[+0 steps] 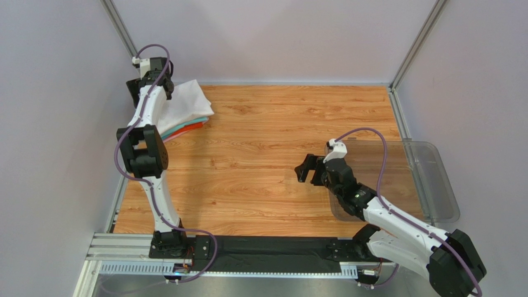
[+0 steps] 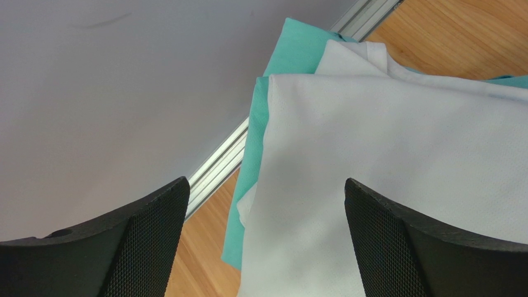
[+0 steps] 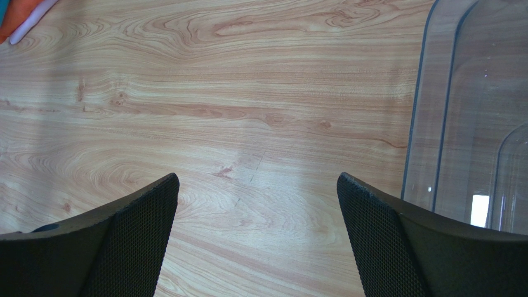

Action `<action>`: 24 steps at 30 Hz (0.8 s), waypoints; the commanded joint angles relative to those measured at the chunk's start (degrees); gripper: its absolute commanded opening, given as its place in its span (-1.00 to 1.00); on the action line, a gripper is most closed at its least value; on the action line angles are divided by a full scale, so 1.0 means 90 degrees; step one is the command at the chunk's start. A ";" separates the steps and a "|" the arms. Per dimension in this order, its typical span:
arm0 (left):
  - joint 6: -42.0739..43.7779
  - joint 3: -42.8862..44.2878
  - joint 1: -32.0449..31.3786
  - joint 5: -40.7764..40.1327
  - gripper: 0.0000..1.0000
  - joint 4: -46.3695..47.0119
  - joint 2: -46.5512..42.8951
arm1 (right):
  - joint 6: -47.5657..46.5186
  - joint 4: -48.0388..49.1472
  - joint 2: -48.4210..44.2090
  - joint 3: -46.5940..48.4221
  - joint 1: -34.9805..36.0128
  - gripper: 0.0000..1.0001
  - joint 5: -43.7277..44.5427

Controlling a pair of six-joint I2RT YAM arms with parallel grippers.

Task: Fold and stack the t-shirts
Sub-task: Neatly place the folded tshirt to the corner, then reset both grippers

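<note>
A stack of folded t-shirts lies at the table's far left corner. The white shirt (image 1: 184, 104) is on top, with a teal shirt (image 1: 184, 128) and an orange-red shirt (image 1: 194, 126) showing at the stack's front edge. My left gripper (image 1: 137, 85) hangs over the stack's left side, open and empty. In the left wrist view the white shirt (image 2: 396, 161) lies over the teal shirt (image 2: 254, 161), between and below my open fingers (image 2: 155, 241). My right gripper (image 1: 305, 170) is open and empty above bare wood at mid table. An orange-red corner (image 3: 15, 15) shows in the right wrist view.
A clear plastic bin (image 1: 427, 179) stands at the right side of the table; its rim (image 3: 427, 124) shows in the right wrist view. Grey walls and aluminium rails (image 2: 217, 167) close the table at the left and back.
</note>
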 commanded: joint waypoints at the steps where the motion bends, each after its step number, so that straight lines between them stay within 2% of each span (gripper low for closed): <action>1: -0.0321 0.0294 0.0027 -0.0068 0.99 -0.0187 -0.0281 | 0.0048 -0.0185 0.0086 0.0142 -0.0013 1.00 0.0043; 4: -0.0653 0.0265 0.0027 0.0243 0.99 -0.0392 -0.0623 | 0.0067 -0.0234 0.0096 0.0161 -0.0003 1.00 0.0014; 9: -0.1180 0.0011 -0.0148 0.1376 0.99 -0.0412 -0.1530 | 0.0135 -0.0390 -0.0021 0.0201 -0.0003 1.00 -0.0055; 14: -0.1249 -0.0321 -0.0908 0.1894 0.99 -0.0392 -0.2477 | 0.0175 -0.0605 -0.0216 0.0152 0.0006 1.00 -0.0075; 16: -0.1355 -0.0623 -0.1105 0.2421 0.99 -0.0411 -0.2761 | 0.0242 -0.0712 -0.0285 0.0113 -0.0003 1.00 -0.0036; 20: -0.1903 -0.1996 -0.1476 0.3639 0.99 -0.0353 -0.3862 | 0.0311 -0.0995 -0.0402 0.0045 -0.0003 1.00 -0.0113; 22: -0.1971 -0.2594 -0.1642 0.3682 0.99 -0.0363 -0.4293 | 0.0369 -0.1083 -0.0451 -0.0004 -0.0003 1.00 -0.0191; 24: -0.2127 -0.3677 -0.1906 0.3556 0.99 -0.0363 -0.5055 | 0.0487 -0.1161 -0.0519 -0.0043 -0.0003 1.00 -0.0250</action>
